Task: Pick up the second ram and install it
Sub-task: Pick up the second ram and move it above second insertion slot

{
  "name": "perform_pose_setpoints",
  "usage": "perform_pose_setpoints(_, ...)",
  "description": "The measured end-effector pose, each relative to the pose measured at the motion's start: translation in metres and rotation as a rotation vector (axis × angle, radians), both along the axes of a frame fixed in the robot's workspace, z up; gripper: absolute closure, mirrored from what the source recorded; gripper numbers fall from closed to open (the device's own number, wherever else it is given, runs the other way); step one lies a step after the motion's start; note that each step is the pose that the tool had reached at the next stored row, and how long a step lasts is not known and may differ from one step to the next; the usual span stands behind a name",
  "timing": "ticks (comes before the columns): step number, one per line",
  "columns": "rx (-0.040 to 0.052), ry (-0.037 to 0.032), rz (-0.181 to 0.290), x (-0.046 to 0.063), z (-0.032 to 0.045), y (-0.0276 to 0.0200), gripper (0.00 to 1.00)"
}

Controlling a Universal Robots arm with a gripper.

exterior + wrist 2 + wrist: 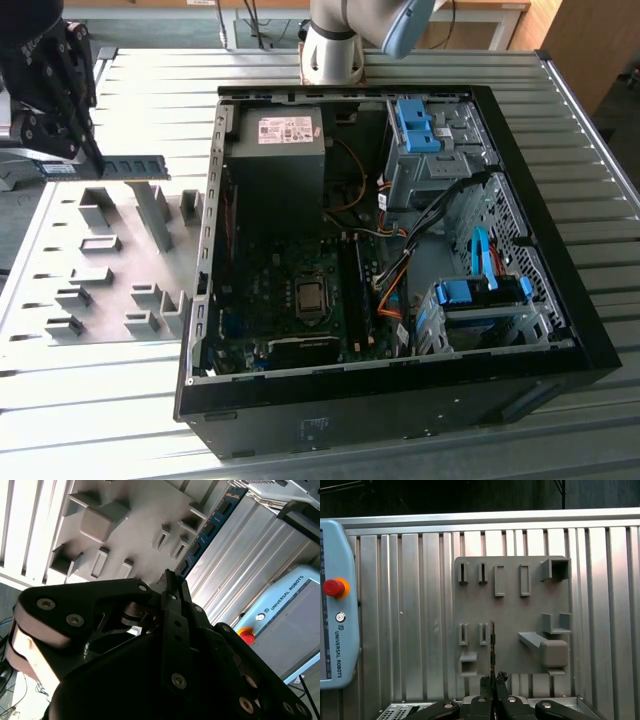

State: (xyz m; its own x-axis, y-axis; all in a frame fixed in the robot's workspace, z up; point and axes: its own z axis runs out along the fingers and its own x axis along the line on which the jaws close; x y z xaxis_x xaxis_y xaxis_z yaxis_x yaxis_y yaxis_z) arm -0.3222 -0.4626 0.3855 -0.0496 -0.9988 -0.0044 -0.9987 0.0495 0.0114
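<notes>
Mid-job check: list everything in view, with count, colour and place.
second ram: one, blue, held over the table
fixture plate: one, grey, beside the case
computer case: one, black, open, on the table
power supply: one, dark grey, inside the case
drive brackets: two, light blue, inside the case
motherboard: one, dark, case floor
teach pendant: one, pale blue, by the plate
table: one, silver, slatted
arm base: one, white, beyond the case
gripper: one, black, fingers shut on the ram

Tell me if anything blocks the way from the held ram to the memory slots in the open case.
Nothing covers the memory slots, though orange cables lie beside them. The second ram, clamped in the gripper, hangs outside the open case, whose side wall stands between them.
</notes>
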Motion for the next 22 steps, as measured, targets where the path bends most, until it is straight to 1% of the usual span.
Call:
perform_pose_setpoints(2,-0.0001,0.0,0.0,0.006,-0.0001,0.0,0.86)
perform_pose_setpoints(5,0.0,0.0,0.0,0.012,-0.0003,0.0,0.86)
perform_pose_setpoints(22,0.0,0.0,0.0,0.035,-0.0014,0.0,0.86)
